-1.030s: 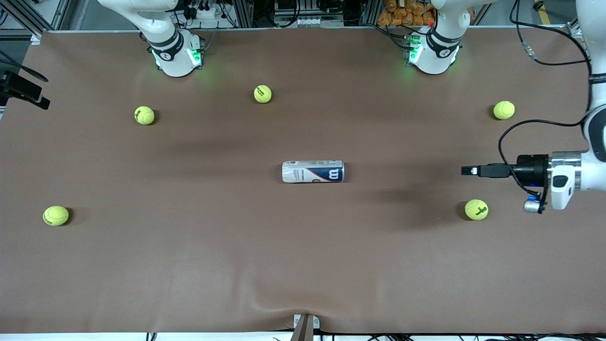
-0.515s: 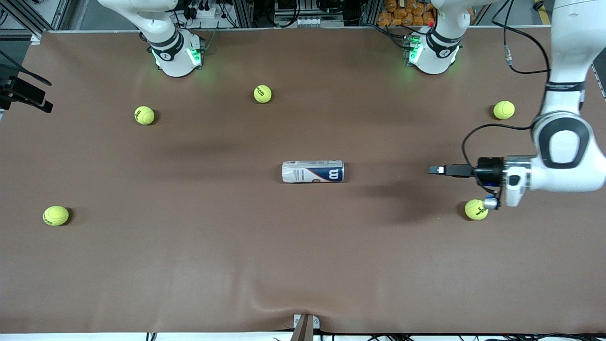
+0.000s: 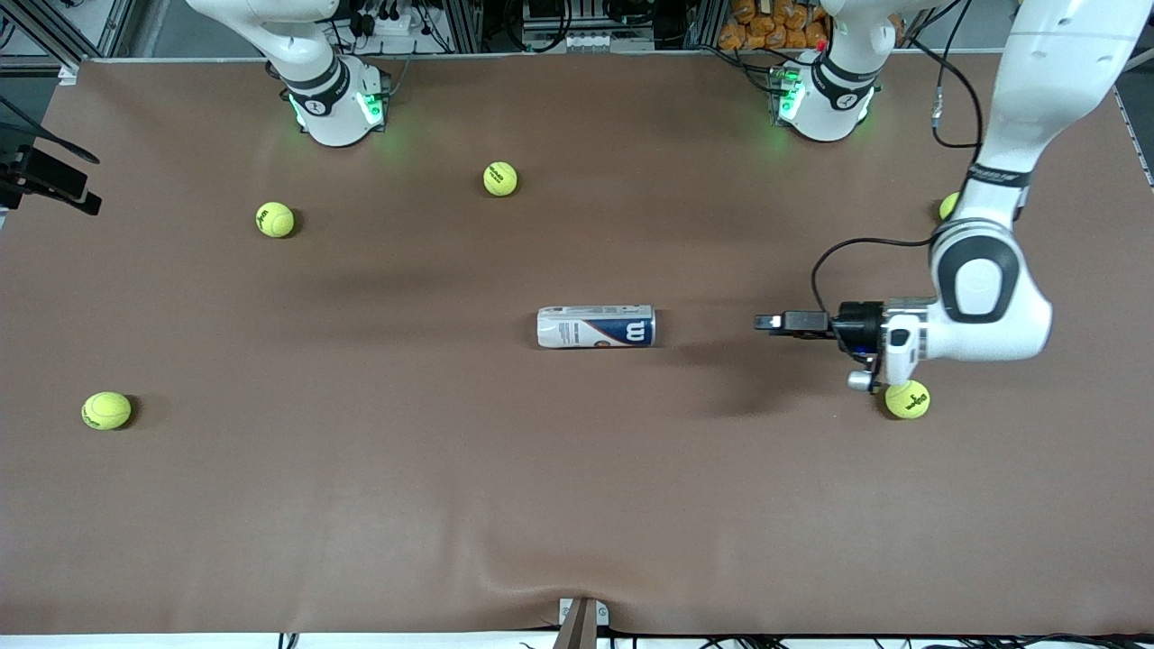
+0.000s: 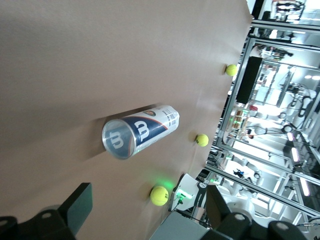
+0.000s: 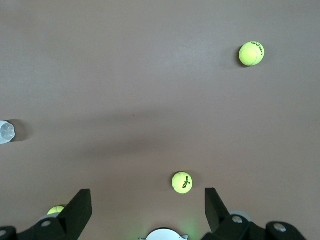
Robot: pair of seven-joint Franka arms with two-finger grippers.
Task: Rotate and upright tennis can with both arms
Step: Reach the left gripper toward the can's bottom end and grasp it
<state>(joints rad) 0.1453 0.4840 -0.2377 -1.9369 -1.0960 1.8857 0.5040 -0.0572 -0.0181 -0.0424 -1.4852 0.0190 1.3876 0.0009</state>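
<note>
The tennis can (image 3: 596,326) lies on its side in the middle of the brown table, its navy "W" end toward the left arm's end. In the left wrist view the can (image 4: 140,132) shows that end face-on. My left gripper (image 3: 768,322) is open and empty, well above the table, pointing at that end with a clear gap between them; its fingers (image 4: 80,205) stand wide apart. My right gripper (image 5: 145,215) is open and empty, high over the right arm's end. Only a black part (image 3: 50,176) shows at the front view's edge.
Several yellow-green tennis balls lie around: one (image 3: 907,399) just under the left wrist, one (image 3: 945,205) partly hidden by the left arm, others (image 3: 500,178), (image 3: 275,219), (image 3: 106,410). The arm bases (image 3: 334,99), (image 3: 825,90) stand along the table's edge farthest from the front camera.
My left arm has swung in from the left arm's end of the table, bringing its gripper much closer to the can. The can has not moved. The right gripper shifted slightly.
</note>
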